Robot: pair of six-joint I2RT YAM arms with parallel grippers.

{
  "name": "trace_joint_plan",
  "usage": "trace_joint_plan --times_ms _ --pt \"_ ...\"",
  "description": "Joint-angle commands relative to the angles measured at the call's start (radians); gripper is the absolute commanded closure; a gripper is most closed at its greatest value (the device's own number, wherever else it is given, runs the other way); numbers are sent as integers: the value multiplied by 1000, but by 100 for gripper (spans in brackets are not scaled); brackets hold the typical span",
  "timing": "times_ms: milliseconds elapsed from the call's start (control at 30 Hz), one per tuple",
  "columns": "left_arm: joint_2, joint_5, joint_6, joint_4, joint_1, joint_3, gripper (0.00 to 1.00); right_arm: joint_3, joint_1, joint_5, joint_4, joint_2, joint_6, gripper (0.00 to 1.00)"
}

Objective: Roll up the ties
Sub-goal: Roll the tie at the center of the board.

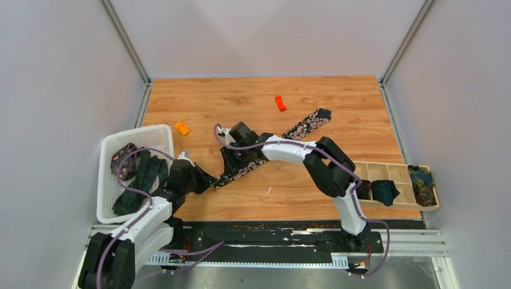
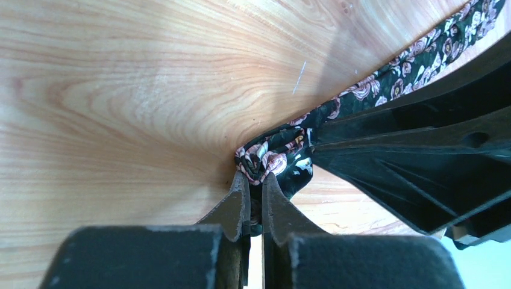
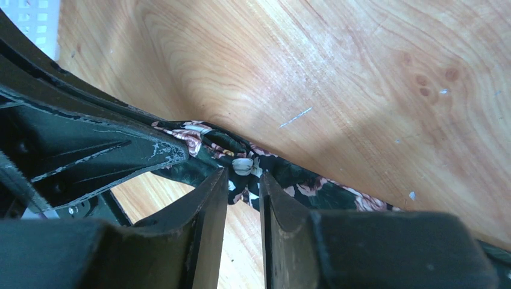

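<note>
A black tie with pink-white flowers (image 1: 301, 129) lies diagonally across the wooden table. Its wide end is at the back right. My left gripper (image 1: 208, 179) is shut on its near end. In the left wrist view that end (image 2: 268, 158) is bunched into a small fold at my gripper (image 2: 256, 177). My right gripper (image 1: 234, 161) sits on the tie just behind the left one. In the right wrist view its jaws (image 3: 244, 174) stand nearly closed with the tie's edge (image 3: 325, 183) between the tips. The two grippers almost touch.
A white basket (image 1: 111, 147) at the left holds dark teal ties (image 1: 141, 174) and a patterned one. A wooden divided tray (image 1: 376, 171) at the right holds a teal roll (image 1: 384, 191) and a blue-yellow tie (image 1: 422, 180). A red-orange block (image 1: 280, 103) and an orange block (image 1: 181, 127) lie on the table.
</note>
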Motion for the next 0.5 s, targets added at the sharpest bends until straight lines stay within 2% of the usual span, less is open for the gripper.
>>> trace_joint_plan --times_ms 0,133,467 --pt "-59 -55 32 -185 3 55 100 62 4 -4 -35 -100 -7 72" --pt "-114 -74 54 -276 3 85 100 53 24 -6 -27 -120 9 73" --pt "-157 -70 64 -356 3 114 100 50 89 13 5 -60 50 81"
